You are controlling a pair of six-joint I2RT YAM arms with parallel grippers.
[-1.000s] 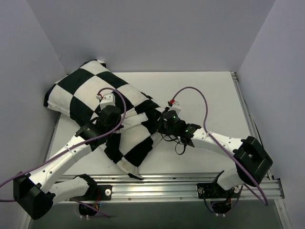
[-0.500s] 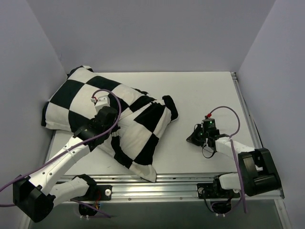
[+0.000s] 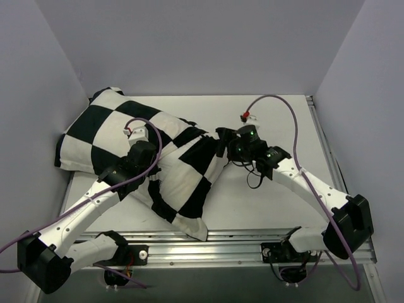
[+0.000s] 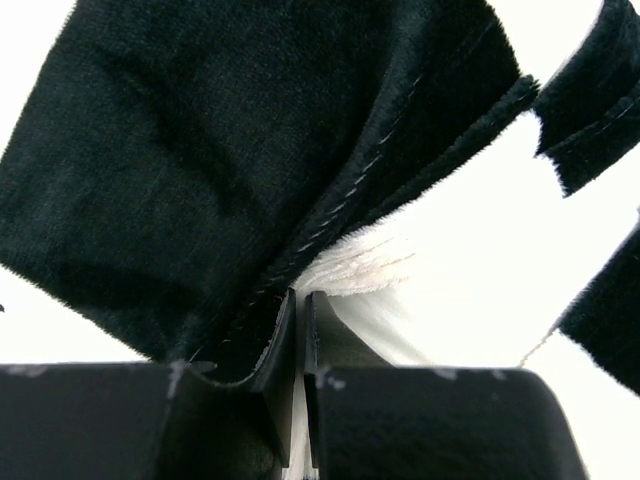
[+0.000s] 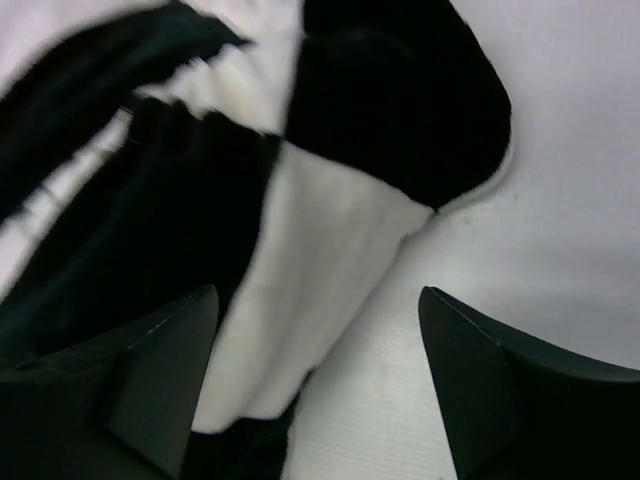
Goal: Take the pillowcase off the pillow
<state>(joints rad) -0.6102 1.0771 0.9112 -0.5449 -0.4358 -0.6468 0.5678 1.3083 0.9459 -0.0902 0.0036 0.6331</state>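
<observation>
Top external view has the pillowcase (image 3: 120, 136) sprawled on the table (image 3: 278, 120). Its long axis runs from the upper left of the frame, where it bulges plumply, down to a flattened corner at lower centre, and a loose flap juts right toward frame centre. The pillow cannot be told apart from the white squares and is, I judge, inside that upper-left bulge. In the left wrist view the left pincer (image 4: 300, 300) is pinched almost closed on a fold of white fabric beside a black seamed edge. In the right wrist view the right pincer (image 5: 318, 292) stands wide open and holds nothing. The flap's rounded corner lies ahead of it, toward upper centre of the frame, with some cloth between the fingers nearer the left one. That arm is nearer the flap, so the next grab looks to be its own: forward onto the corner, then close.
</observation>
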